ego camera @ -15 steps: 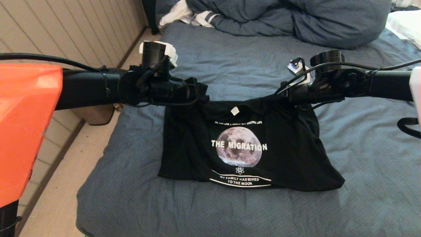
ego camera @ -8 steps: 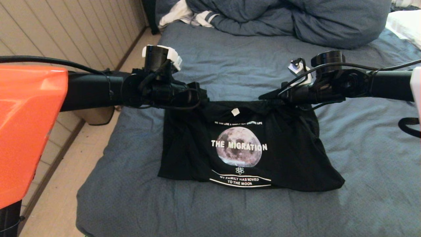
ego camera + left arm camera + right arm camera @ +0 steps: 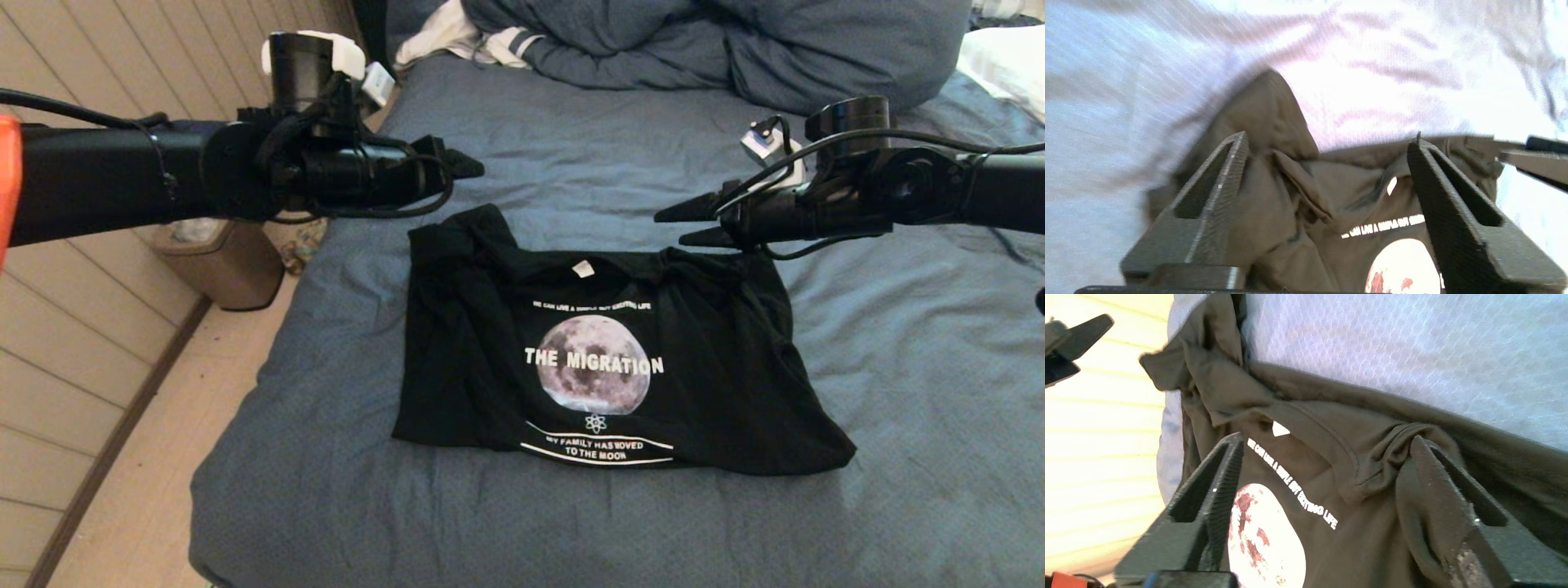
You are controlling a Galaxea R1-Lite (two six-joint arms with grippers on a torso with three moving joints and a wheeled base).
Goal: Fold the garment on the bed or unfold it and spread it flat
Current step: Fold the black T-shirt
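Head view: black T-shirt [image 3: 608,359] lying folded on the bed [image 3: 898,392], print side up, moon and white lettering readable from the robot's side. Long axis of the folded shirt running left to right across the bed; collar edge with its small white tag pointing away from the robot toward the bunched duvet [image 3: 735,49], bottom line of lettering on the near edge. Near right corner drawn out to a point, far left corner bunched into a raised peak.

Left gripper [image 3: 453,159] hovering above and just beyond the shirt's far left corner, fingers spread apart, nothing between them. Right gripper [image 3: 682,224] hanging over the shirt's far right corner, fingers likewise spread wide, nothing held.

Left wrist view: both fingers [image 3: 1220,192] parted over the rumpled shoulder fabric of the shirt [image 3: 1290,204], clear of it. Right wrist view: fingers [image 3: 1216,486] parted over the collar region of the shirt [image 3: 1331,457]; one finger looking draped with or pressed against a fold of cloth, contact hard to judge.

Beyond the shirt's far edge, white striped cloth [image 3: 457,37] beside the duvet. Off the bed's left edge, a small bin [image 3: 220,261] on the floor by the panelled wall.
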